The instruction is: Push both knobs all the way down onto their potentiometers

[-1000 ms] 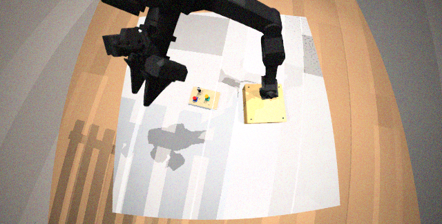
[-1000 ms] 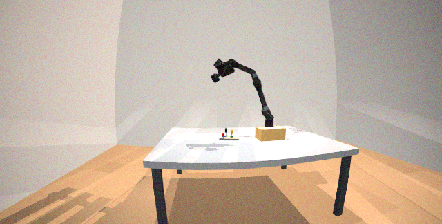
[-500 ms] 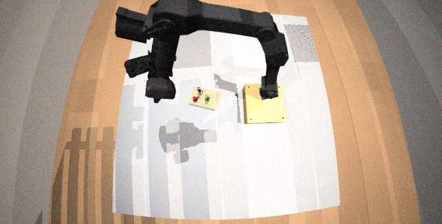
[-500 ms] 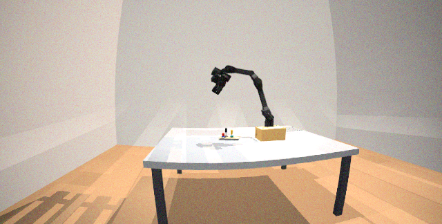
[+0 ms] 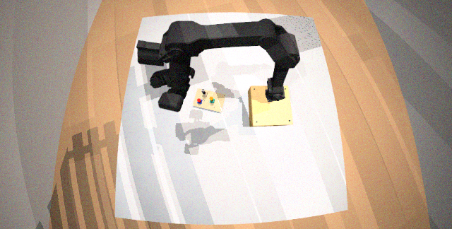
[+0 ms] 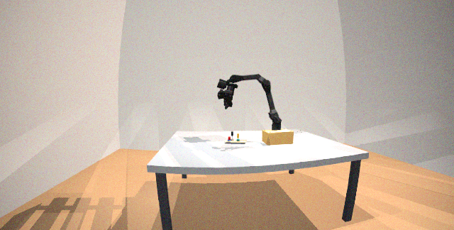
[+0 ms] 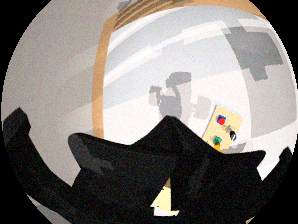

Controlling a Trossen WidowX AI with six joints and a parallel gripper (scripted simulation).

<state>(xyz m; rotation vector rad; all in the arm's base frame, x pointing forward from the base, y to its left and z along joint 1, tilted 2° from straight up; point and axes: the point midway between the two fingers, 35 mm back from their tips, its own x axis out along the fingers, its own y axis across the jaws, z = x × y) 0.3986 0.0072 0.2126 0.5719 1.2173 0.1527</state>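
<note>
The circuit board (image 5: 217,107) (image 6: 242,142) (image 7: 234,117) sits low on the table. A black knob (image 5: 203,91) (image 6: 232,133) (image 7: 232,135) stands high on its shaft, with a gap below it. A yellow knob (image 5: 212,98) (image 6: 237,135) stands above a teal part; in the wrist view it is partly hidden by my fingers. A red knob (image 5: 199,100) (image 6: 229,138) (image 7: 221,121) sits low on a blue part. My gripper (image 6: 227,108) (image 7: 169,120) is shut and empty, pointing down, well above the table and slightly left of the board in the exterior view.
A yellow box (image 5: 271,113) (image 6: 278,138) stands right of the board in the top and exterior views, near the arm's base. The arm (image 5: 233,35) (image 6: 248,77) arches high over the table's back part. Shadows of the arm fall on the table near the board.
</note>
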